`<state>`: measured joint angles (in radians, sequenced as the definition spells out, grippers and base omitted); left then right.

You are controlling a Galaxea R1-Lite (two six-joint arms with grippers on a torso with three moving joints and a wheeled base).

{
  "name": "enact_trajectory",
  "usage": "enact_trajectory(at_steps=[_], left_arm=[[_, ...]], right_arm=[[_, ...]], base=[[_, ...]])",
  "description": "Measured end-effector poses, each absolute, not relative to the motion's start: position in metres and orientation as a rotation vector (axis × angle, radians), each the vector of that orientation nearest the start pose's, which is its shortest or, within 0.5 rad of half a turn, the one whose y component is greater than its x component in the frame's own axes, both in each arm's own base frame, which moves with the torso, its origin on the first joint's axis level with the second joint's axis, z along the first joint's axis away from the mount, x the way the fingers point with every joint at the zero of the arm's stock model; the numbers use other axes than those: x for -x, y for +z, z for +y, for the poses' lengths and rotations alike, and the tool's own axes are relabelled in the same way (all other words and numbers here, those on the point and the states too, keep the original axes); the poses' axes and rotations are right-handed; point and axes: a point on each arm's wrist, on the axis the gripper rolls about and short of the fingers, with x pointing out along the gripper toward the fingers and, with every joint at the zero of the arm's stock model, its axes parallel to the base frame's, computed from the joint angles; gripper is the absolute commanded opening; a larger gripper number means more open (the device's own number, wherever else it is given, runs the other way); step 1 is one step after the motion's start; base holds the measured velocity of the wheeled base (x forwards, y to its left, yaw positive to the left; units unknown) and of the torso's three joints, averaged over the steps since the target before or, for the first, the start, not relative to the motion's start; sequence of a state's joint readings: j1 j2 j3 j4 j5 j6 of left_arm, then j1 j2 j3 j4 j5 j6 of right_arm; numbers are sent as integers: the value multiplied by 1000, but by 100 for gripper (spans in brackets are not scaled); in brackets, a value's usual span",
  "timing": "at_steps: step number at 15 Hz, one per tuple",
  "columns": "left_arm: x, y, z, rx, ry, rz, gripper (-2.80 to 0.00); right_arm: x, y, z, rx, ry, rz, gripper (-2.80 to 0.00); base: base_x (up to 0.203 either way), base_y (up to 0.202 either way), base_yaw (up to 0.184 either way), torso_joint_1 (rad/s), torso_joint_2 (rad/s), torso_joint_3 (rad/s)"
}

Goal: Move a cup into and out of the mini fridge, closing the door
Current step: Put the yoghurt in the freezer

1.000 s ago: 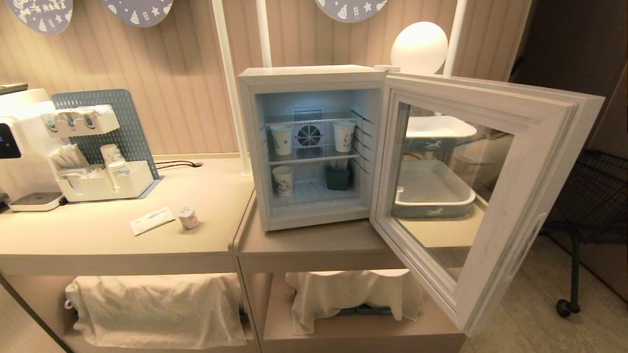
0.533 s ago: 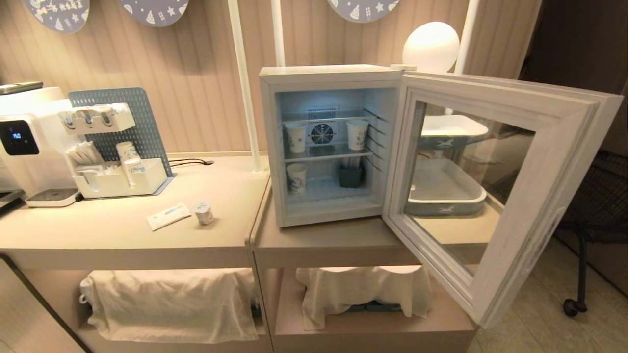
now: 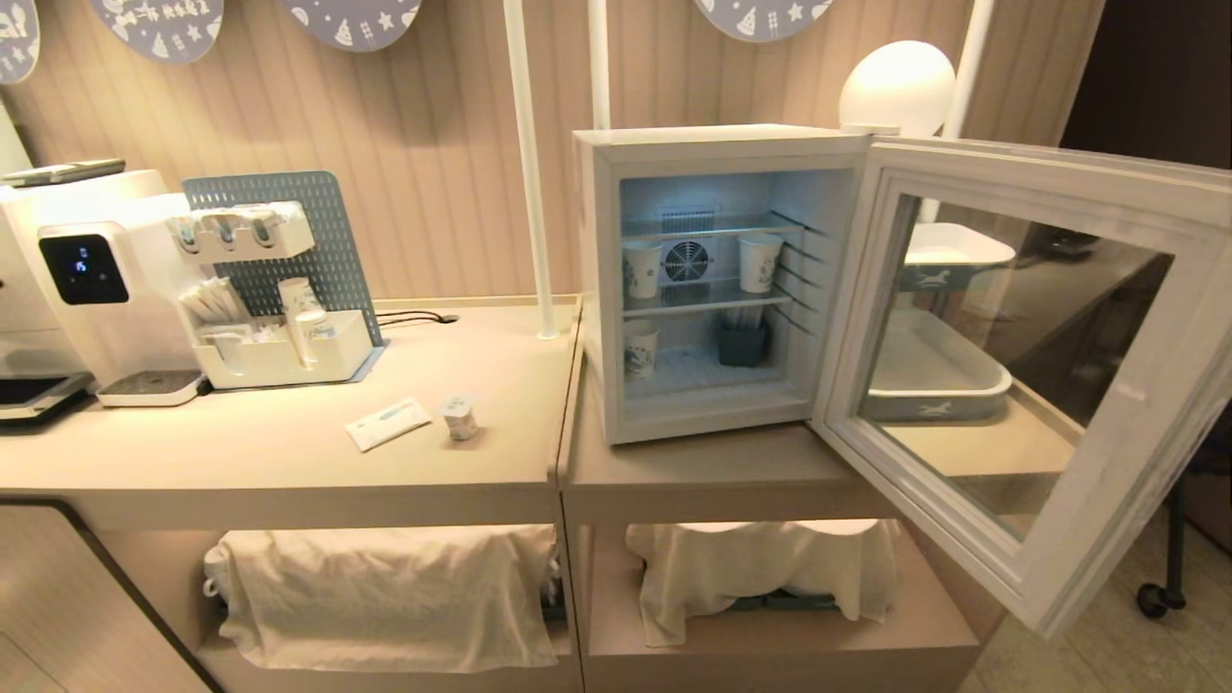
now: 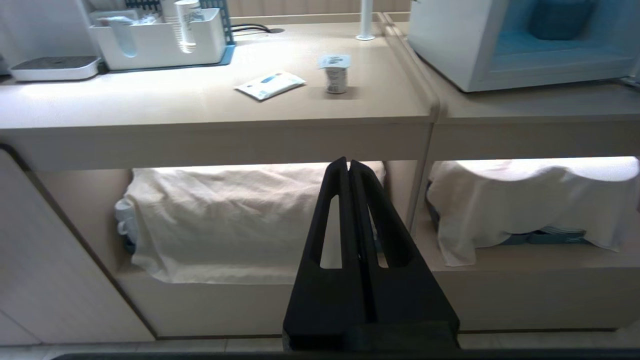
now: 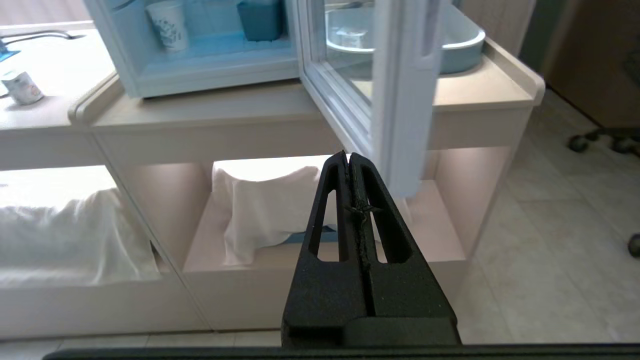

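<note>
Where door (image 3: 1020,385) stands open, packet (image 3: 387,423) beside cup (image 3: 460,417)

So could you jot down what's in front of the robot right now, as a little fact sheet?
cup: small foil-lidded cup upright on the left counter, beside a flat sachet
mini fridge: lit inside, three paper cups and a dark holder on its shelves
door: swung wide open to the right
left gripper: jaws shut, empty, low before the counter
right gripper: jaws shut, empty, below the door
</note>
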<state>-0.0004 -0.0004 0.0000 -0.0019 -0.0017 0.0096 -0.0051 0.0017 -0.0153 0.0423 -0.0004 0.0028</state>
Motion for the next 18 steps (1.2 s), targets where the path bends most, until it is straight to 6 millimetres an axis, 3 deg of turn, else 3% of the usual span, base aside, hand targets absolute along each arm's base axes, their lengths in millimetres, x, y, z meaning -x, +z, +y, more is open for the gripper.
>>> enact_trajectory(at_steps=[18], left_arm=[[23, 76, 0, -9, -4, -2, -280]], right_arm=[[24, 75, 0, -4, -5, 31, -280]], base=[[0, 188, 2, 1, 2, 2]])
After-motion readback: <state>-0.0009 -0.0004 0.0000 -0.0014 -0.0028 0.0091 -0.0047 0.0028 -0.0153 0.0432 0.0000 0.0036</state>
